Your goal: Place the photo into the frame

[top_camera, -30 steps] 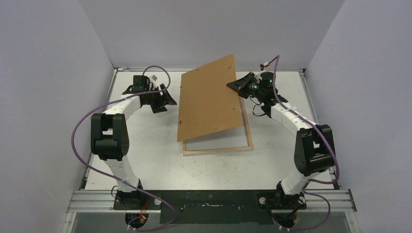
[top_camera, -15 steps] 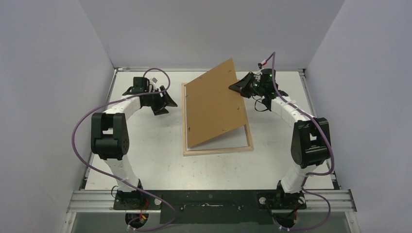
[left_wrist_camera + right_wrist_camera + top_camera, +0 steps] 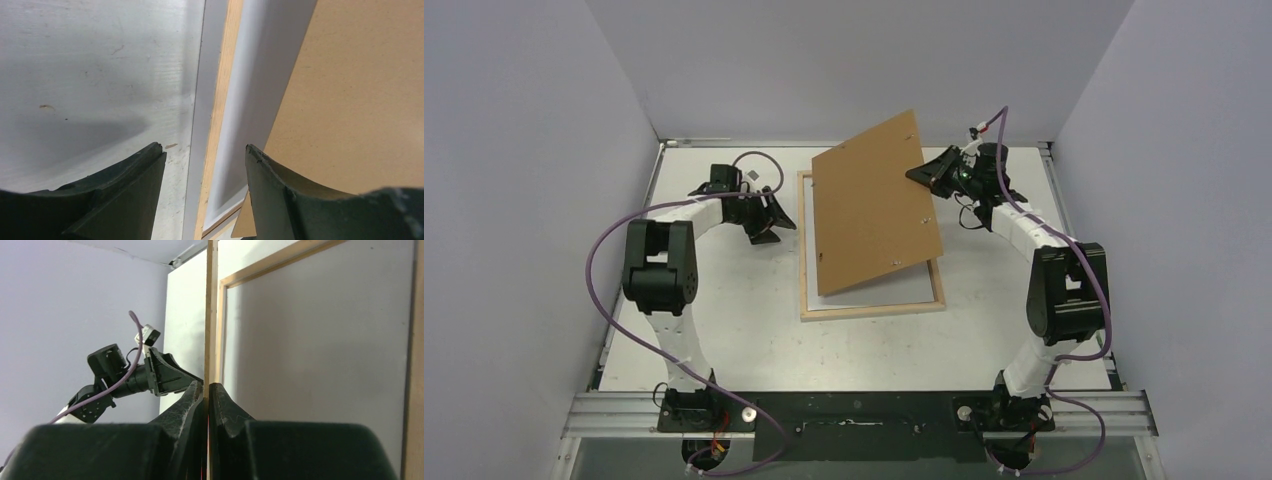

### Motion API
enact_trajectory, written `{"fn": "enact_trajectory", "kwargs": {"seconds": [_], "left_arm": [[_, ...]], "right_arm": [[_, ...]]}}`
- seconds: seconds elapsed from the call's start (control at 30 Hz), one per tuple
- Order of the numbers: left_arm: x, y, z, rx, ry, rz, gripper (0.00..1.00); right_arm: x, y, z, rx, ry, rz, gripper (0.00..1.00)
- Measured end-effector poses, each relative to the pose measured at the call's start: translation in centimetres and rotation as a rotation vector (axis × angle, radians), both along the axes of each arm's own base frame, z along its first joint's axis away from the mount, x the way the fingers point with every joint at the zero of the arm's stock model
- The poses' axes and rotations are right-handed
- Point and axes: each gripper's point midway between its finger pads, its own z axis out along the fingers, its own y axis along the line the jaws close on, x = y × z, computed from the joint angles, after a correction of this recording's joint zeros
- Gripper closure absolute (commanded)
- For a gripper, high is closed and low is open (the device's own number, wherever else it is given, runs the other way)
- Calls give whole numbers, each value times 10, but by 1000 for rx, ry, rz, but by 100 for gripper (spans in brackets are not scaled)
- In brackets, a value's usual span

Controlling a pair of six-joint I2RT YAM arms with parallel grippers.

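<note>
Frame [image 3: 874,308] lies flat on the table [image 3: 724,330], its long sides running away from the arms. Above it a brown board [image 3: 874,210] hangs tilted: its left edge is low over the frame and its right edge is raised. The right gripper [image 3: 921,176] is clamped on the board's right edge, fingers pinched tight on the thin sheet. The left gripper [image 3: 776,220] is at the frame's left rim, jaws apart and holding nothing, both fingers just left of the rim. A pale sheet fills the frame's inside; it may be the photo's back, but I cannot tell.
</note>
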Motion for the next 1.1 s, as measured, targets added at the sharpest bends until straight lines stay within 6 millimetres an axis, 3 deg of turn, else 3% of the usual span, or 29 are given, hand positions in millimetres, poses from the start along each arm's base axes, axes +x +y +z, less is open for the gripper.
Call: {"fn": "enact_trajectory", "kwargs": {"seconds": [0.2,0.47,0.73,1.1], "left_arm": [[2,-12,1,-5,-6,-28,51],[-1,-17,-13,10,31,-42,61],[-6,-14,-27,29,73,-35,64],[-4,-15,-29,28,76,-37,66]], "right_arm": [[0,5,9,43,-47,18,100],[-1,9,-5,72,-22,20,100],[-3,17,-21,65,16,23,100],[-2,20,-40,53,59,22,100]]}}
